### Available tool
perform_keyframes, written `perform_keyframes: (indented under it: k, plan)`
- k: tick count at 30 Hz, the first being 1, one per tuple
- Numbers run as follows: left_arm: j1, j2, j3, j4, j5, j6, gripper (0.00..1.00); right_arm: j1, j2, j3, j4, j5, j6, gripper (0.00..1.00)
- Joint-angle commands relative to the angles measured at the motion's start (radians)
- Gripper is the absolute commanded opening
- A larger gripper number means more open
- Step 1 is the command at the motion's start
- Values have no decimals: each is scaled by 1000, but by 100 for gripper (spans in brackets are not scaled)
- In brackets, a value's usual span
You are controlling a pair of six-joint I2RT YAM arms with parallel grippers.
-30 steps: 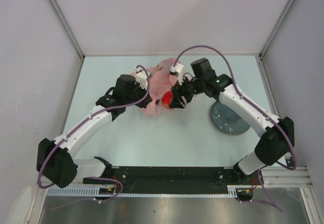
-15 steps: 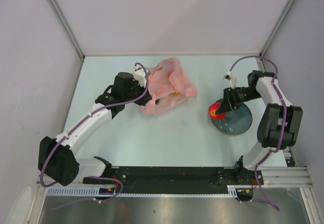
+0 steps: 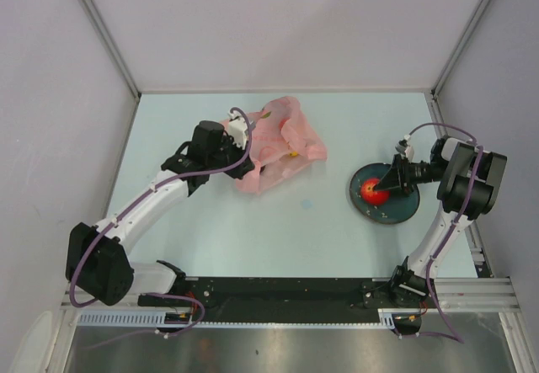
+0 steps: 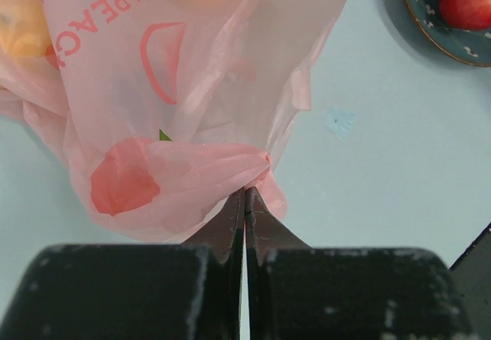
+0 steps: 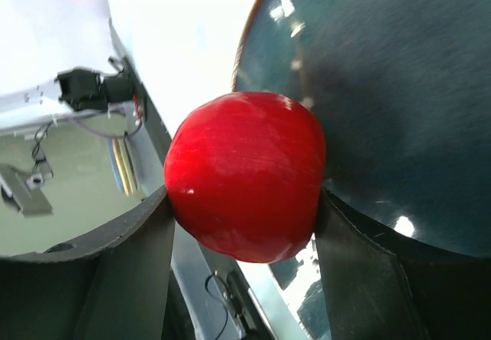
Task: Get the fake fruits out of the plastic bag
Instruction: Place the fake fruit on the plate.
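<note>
**Red apple at the plate, bag pinched shut**

Your right hand (image 3: 381,189) has its fingers spread wide and grips the red apple (image 5: 245,175) between them, right at the dark plate (image 3: 406,210); I cannot tell if the apple touches it. The apple is hard, smooth and shiny, so I think it may slip or roll; hold it by its round sides. Your left hand (image 4: 245,202) is pressed together, pinching a fold of the pink plastic bag (image 4: 192,87), which spreads out on the tabletop (image 3: 253,221) just past its fingertips. The bag looks thin, soft and light. A yellow-orange fruit (image 4: 21,37) shows through it, farther from that hand.
</note>
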Motion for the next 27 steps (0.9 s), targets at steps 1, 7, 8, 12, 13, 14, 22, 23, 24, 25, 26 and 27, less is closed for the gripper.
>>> perform_keyframes:
  k: [1, 7, 8, 12, 13, 14, 22, 23, 24, 25, 26, 27]
  plan:
    - [7, 19, 37, 1, 27, 34, 0, 3, -20, 9, 144, -10, 156, 43]
    - [7, 28, 46, -2, 27, 34, 0, 3, 7, 9, 228, 31, 244, 43]
    - [8, 28, 44, -2, 26, 34, 0, 3, 9, 9, 239, 35, 250, 45]
    - [7, 27, 40, -2, 26, 34, 0, 3, 12, 9, 270, 56, 282, 47]
    - [7, 25, 38, -1, 26, 36, 0, 2, 13, 9, 271, 58, 287, 47]
    - [7, 25, 40, -1, 26, 36, 0, 3, 13, 9, 279, 64, 291, 48]
    - [8, 28, 43, 1, 27, 36, 0, 2, -10, 9, 319, 111, 319, 59]
    - [7, 28, 43, 2, 27, 36, 0, 0, -11, 9, 320, 111, 320, 63]
    - [7, 28, 43, 4, 29, 34, 0, 0, -13, 9, 320, 113, 323, 65]
    - [7, 27, 41, 4, 29, 36, 0, -1, -14, 9, 322, 113, 322, 66]
    - [7, 28, 43, 4, 29, 34, 0, 0, -19, 9, 323, 114, 320, 71]
    - [7, 28, 43, 2, 29, 34, 0, -1, -19, 9, 322, 117, 320, 72]
